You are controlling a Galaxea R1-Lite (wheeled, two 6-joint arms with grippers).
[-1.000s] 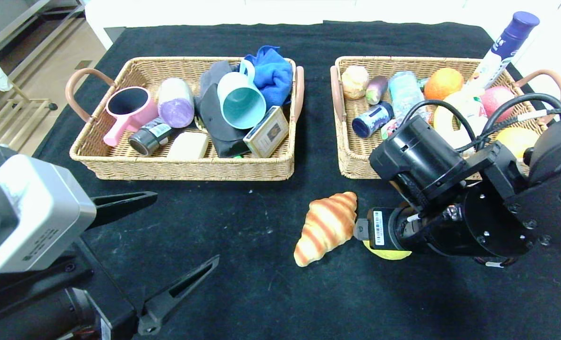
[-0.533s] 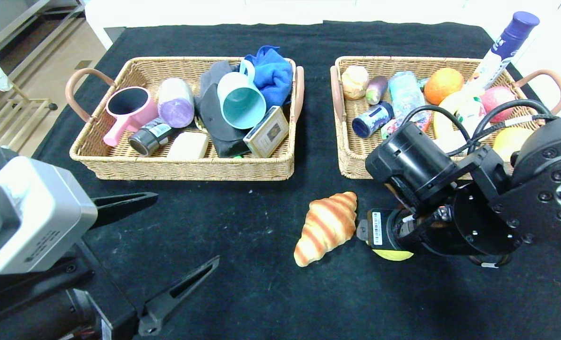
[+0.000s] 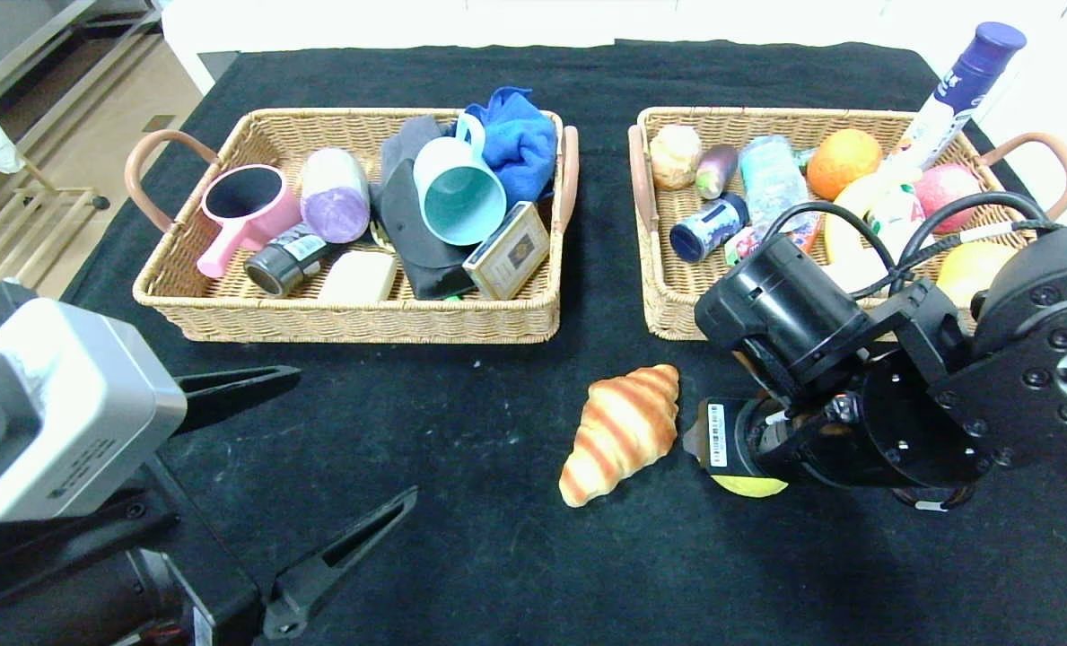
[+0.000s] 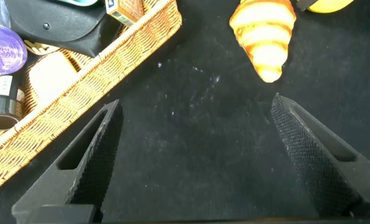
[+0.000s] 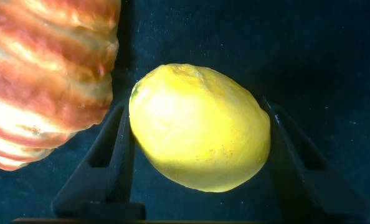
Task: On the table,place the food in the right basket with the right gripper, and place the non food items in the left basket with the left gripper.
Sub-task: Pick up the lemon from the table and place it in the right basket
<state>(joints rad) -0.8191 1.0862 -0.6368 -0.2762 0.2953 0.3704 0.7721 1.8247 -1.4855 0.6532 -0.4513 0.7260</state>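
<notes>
A yellow lemon (image 3: 750, 486) lies on the black table (image 3: 497, 556) in front of the right basket (image 3: 668, 305), mostly hidden under my right wrist. In the right wrist view my right gripper (image 5: 194, 109) has a finger on each side of the lemon (image 5: 200, 134), touching it. The striped croissant (image 3: 621, 432) lies just beside it, close to one finger (image 5: 113, 149). My left gripper (image 3: 354, 432) is open and empty over bare cloth, in front of the left basket (image 3: 362, 323). The purple roll (image 3: 334, 193), the mug (image 3: 457, 193) and the card box (image 3: 508, 249) lie in the left basket.
The right basket holds a water bottle (image 3: 771, 179), an orange (image 3: 843, 157), a tall purple-capped bottle (image 3: 955, 90) and other food. The left basket also holds a pink cup (image 3: 244, 202) and a blue cloth (image 3: 520, 135). The table's left edge drops to the floor.
My right wrist has shifted slightly to the left and settled around the lemon, which has moved a little. The croissant and my left arm have not moved.
</notes>
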